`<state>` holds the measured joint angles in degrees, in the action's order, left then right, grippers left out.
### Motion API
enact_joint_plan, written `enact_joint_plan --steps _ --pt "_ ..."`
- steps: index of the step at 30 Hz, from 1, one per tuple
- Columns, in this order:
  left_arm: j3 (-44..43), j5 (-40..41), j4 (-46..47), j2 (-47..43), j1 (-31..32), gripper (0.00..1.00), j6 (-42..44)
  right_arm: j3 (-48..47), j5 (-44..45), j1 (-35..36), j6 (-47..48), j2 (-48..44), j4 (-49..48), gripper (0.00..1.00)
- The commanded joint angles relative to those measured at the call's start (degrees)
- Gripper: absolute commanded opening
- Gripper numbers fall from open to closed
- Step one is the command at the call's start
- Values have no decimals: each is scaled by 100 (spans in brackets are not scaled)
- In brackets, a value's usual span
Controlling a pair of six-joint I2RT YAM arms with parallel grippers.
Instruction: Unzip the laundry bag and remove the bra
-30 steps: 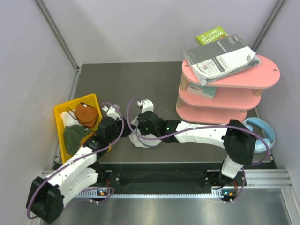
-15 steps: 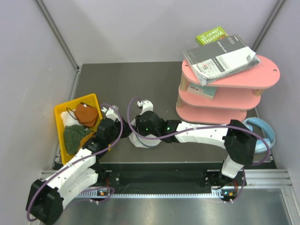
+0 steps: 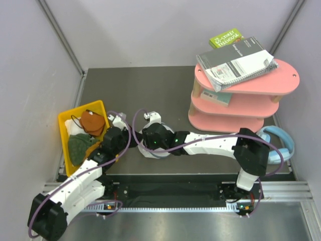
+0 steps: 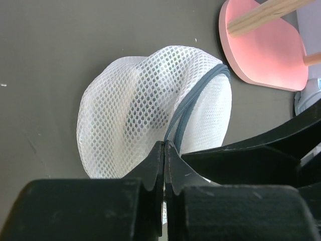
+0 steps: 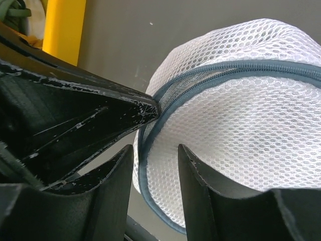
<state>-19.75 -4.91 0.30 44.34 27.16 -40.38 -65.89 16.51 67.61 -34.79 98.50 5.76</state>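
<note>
Laundry bag point(image 4: 135, 105) on the surface point(image 3: 165, 85), mid-left, between both tools. Its zipper point(image 5: 241, 68) runs away from the left tool point(image 4: 164, 150), which is clenched on the laundry bag at the zipper's near end. The right tool point(image 5: 155, 150), parted and empty, is at the zipper beside the left tool's tip. The overhead view hides the bag beneath the wrists; only the wrist views show the zipper, mostly closed. The bra is not discernible.
</note>
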Motion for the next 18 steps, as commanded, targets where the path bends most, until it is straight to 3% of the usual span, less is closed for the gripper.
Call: enact_joint_plan --steps 1,6,11,18 --pt "-47 25 190 -101 -18 0 30 -293 256 50 -20 134 65 40" --pt "-29 69 138 -153 -26 0 30 -285 467 50 -2 100 101 18" --pt "-12 165 102 -136 -26 0 30 -223 607 50 7 -102 127 1" --pt "-91 438 -275 -92 -70 0 -40 49 643 50 -2 -550 13 0"
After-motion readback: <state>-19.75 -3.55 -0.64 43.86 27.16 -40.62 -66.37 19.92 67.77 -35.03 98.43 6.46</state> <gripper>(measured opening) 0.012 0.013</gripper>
